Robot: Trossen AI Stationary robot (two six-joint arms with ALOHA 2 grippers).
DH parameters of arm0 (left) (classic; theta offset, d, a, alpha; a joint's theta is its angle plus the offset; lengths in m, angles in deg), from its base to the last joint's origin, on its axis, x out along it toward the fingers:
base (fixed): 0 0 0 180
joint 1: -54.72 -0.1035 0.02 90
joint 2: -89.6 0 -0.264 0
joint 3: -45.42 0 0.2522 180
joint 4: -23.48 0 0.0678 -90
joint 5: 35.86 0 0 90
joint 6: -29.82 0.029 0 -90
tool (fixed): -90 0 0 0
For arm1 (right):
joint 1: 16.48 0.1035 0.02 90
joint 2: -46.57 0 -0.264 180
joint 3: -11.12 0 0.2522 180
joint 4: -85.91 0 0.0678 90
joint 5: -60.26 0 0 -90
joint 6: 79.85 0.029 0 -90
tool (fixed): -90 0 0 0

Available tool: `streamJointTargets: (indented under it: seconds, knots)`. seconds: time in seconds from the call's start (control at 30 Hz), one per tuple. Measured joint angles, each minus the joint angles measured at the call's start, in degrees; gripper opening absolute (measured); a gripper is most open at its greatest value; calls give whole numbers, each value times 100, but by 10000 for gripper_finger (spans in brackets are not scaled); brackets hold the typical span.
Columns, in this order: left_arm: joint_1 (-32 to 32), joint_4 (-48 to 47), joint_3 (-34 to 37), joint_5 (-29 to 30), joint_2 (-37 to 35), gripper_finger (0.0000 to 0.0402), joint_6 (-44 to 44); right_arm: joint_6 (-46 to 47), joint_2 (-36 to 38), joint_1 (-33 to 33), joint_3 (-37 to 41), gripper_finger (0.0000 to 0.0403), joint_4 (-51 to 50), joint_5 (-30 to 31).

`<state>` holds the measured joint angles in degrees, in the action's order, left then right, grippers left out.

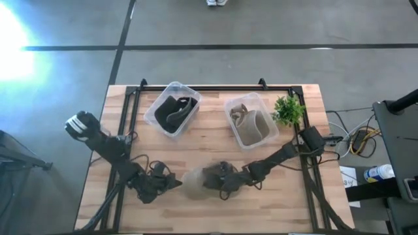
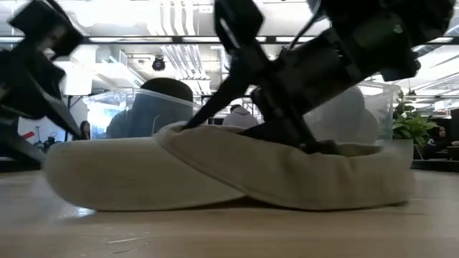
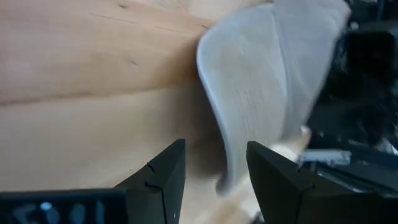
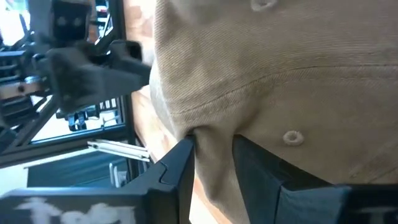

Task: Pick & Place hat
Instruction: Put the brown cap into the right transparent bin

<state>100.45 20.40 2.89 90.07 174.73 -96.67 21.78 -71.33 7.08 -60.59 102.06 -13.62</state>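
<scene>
A beige cap (image 1: 194, 183) lies flat on the wooden table near the middle of its near edge; the low view shows the cap (image 2: 215, 175) resting on its underside. My right gripper (image 1: 217, 177) reaches in from the table's right and is shut on the cap's crown. My left gripper (image 1: 175, 185) sits low at the cap's left side and is open. In the left wrist view its fingertips (image 3: 214, 180) stand on either side of the brim's edge (image 3: 227, 177); I see no touch there. My right gripper pinches a raised fold of the crown cloth (image 4: 214, 152) between its two fingers (image 4: 180, 165), near an eyelet and a seam. It comes slanting down from the table's right. The cap stays on the table, with its cloth bunched at the fingers.
Two clear bins stand toward the far edge: one (image 1: 172, 108) holds a dark cap, the other (image 1: 251, 121) a beige cap. A small green plant (image 1: 288, 109) stands to the right of them. A black frame rail (image 1: 196, 88) runs along the far edge. Bare wood lies between the bins and the cap.
</scene>
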Motion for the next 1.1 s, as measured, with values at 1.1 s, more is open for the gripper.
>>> streamJointTargets:
  seconds: [1.1]
  knots:
    - [-1597,898,-673,320,-1172,6,4075,-1038,2394,816,-1267,107,-6201,587]
